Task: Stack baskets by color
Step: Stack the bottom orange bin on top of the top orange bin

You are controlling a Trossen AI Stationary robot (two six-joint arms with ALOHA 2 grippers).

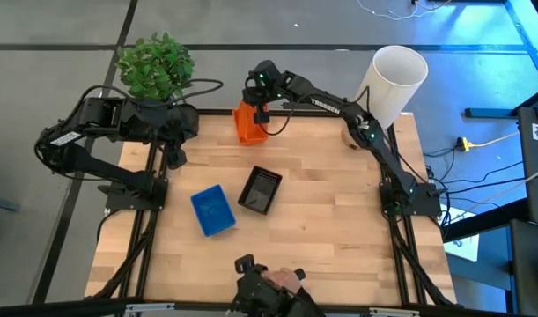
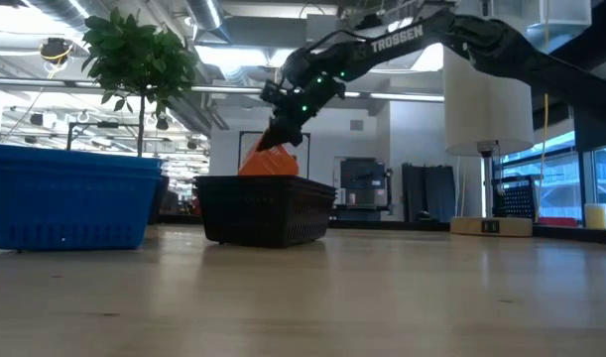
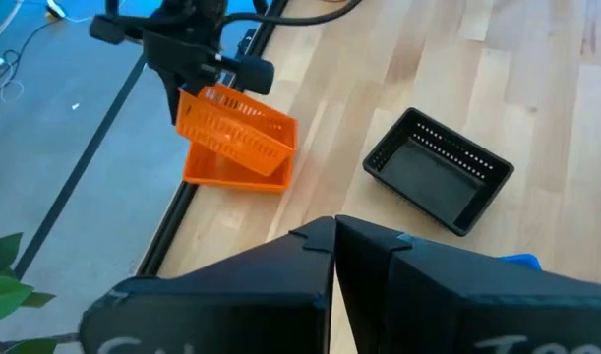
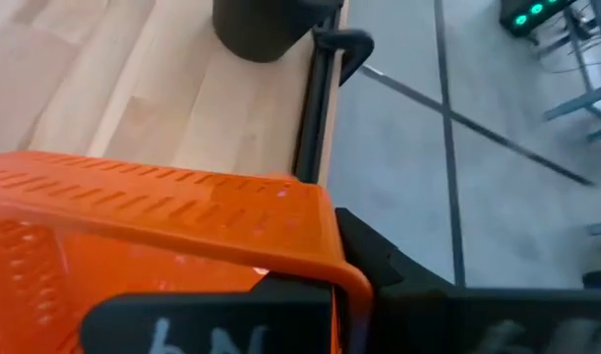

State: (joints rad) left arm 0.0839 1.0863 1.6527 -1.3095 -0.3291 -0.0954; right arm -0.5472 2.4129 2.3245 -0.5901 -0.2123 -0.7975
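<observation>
My right gripper (image 1: 258,113) is shut on an orange basket (image 1: 247,125) at the table's far edge, left of the middle. The basket stands tilted; the black basket hides its lower part in the low view. More orange (image 3: 231,172) shows under it, another basket or its own underside, I cannot tell. A black basket (image 1: 261,189) and a blue basket (image 1: 213,210) rest on their bottoms side by side mid-table, openings up. My left gripper (image 3: 334,234) is shut with nothing in it, raised over the far left corner (image 1: 175,157). My right gripper holds the orange basket by its rim (image 4: 315,258), close to a corner, slanting down from above and from the table's right. One dark finger (image 4: 379,264) shows on each side of the wall. The basket hangs tilted, its held end uppermost (image 3: 204,98).
A green plant in a black pot (image 1: 154,66) stands just beyond the far left corner, close to my left arm. A tall white cylinder (image 1: 396,75) stands at the far right. A person's hand (image 1: 288,278) shows at the near edge. Bare wood (image 1: 339,220) lies on the right half.
</observation>
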